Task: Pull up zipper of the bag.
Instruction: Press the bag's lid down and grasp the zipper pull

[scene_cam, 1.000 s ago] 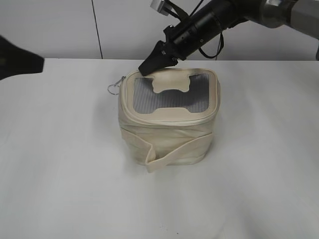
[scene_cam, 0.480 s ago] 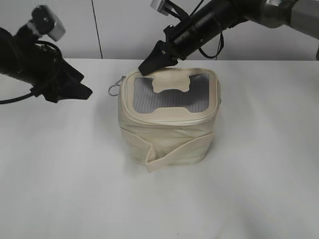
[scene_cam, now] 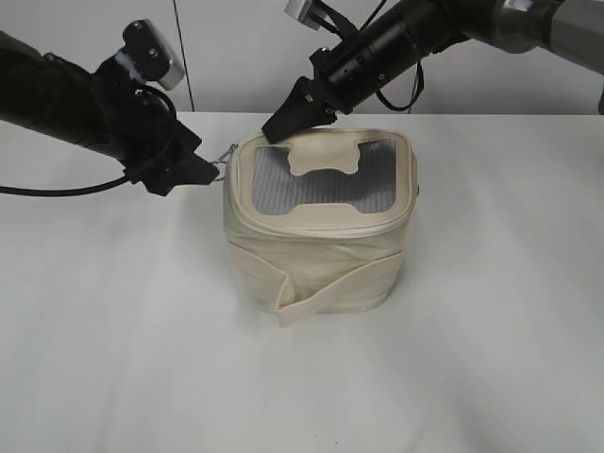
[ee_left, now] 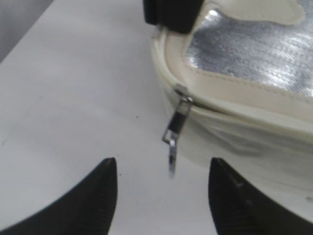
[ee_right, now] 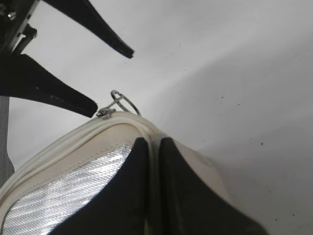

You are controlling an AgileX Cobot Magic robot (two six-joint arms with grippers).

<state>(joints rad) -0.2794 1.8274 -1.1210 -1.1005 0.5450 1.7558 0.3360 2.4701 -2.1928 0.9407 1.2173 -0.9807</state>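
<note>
The bag stands upright on the white counter, with the zipper running round the rim of its top panel and a silver pull hanging at the bag's left rear corner. The left tool has its fingers spread apart and sits just beside that corner, the pull hanging near the gap between them but not touching either. The right tool is clamped on the bag's top rim at the rear, its two fingers close together with the rim's edge between them.
</note>
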